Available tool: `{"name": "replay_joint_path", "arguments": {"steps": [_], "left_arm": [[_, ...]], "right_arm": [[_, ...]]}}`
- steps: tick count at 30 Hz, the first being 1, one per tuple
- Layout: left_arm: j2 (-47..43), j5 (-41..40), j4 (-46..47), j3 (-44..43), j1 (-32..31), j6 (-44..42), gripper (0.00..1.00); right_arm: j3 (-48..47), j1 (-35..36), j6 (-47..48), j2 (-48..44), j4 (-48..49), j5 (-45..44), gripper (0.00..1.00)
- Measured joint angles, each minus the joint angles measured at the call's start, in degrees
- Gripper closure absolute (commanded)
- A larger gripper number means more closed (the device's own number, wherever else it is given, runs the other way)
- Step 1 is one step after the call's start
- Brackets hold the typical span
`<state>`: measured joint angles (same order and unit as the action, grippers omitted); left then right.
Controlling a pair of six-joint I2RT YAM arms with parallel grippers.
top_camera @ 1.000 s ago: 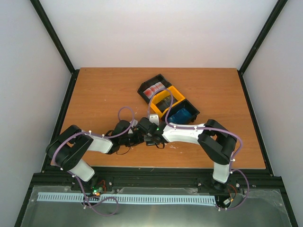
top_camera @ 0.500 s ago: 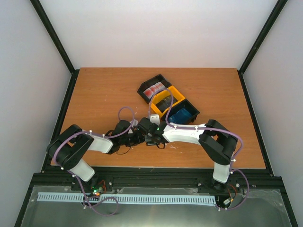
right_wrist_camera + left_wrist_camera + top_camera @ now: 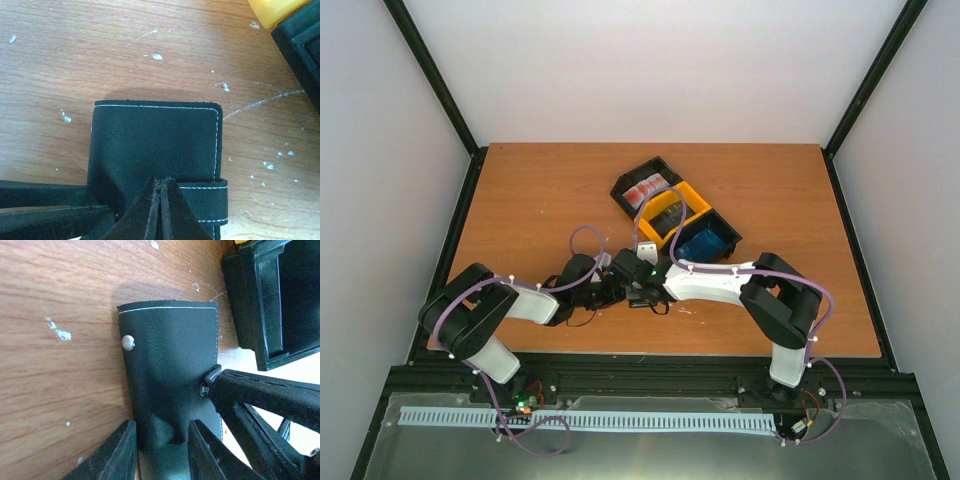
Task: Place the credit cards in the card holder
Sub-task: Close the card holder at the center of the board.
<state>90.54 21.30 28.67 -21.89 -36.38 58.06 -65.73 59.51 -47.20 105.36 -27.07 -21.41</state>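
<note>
On my top view the left arm reaches in from the near left corner of the table toward the middle of its front edge. Its wrist camera shows the left gripper partly open, one finger on each side of the near end of the card holder, clamped on it. The card holder lies flat and folded shut on the wood, black with white stitching, a metal snap showing on its cover.

The right gripper comes in from the other side. Its fingers are pressed fully together with nothing between them, and their tips rest on the cover just beside the clasp tab.

Further right and farther back I see three joined bins in a diagonal row, well clear of both grippers. The far black bin holds the red-and-white cards, the yellow bin sits in the middle, and the near black bin holds the blue cards. I can't tell what lies in the yellow one.
</note>
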Motion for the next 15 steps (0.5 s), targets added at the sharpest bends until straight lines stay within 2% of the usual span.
{"name": "replay_joint_path", "arguments": {"steps": [15], "left_arm": [[0.0, 0.0, 0.0, 0.0, 0.0, 0.0, 0.68]], "right_arm": [[0.0, 0.0, -0.2, 0.0, -0.3, 0.2, 0.97]]}}
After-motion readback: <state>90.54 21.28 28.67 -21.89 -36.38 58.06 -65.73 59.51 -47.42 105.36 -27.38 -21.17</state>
